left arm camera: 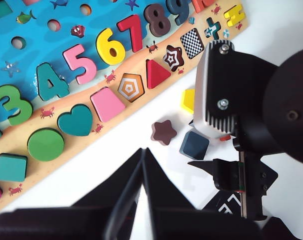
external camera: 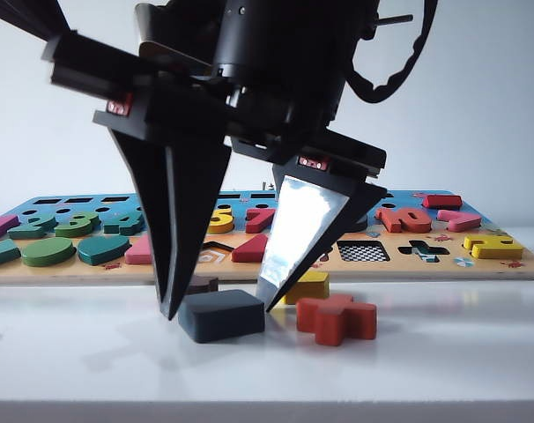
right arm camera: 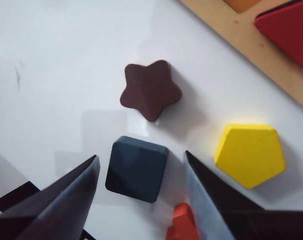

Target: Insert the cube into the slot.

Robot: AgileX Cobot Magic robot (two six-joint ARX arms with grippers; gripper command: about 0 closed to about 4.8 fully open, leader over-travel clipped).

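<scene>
The cube (external camera: 221,315) is a flat dark charcoal-blue square block lying on the white table in front of the puzzle board. My right gripper (external camera: 218,310) points down over it and is open. In the right wrist view the cube (right arm camera: 136,168) lies between the right gripper's (right arm camera: 141,155) two fingers, with a gap on each side. The slot (external camera: 363,252) is the square cut-out with a checkerboard bottom, to the right on the board; it also shows in the left wrist view as the slot (left arm camera: 192,43). My left gripper (left arm camera: 143,150) is shut and empty, off to the side of the cube (left arm camera: 194,145).
A dark brown star (right arm camera: 150,90) lies just beyond the cube. A yellow pentagon (right arm camera: 250,154) and a red-orange cross piece (external camera: 336,317) lie to the cube's right. The tan puzzle board (left arm camera: 16,142), full of coloured numbers and shapes, runs across the back.
</scene>
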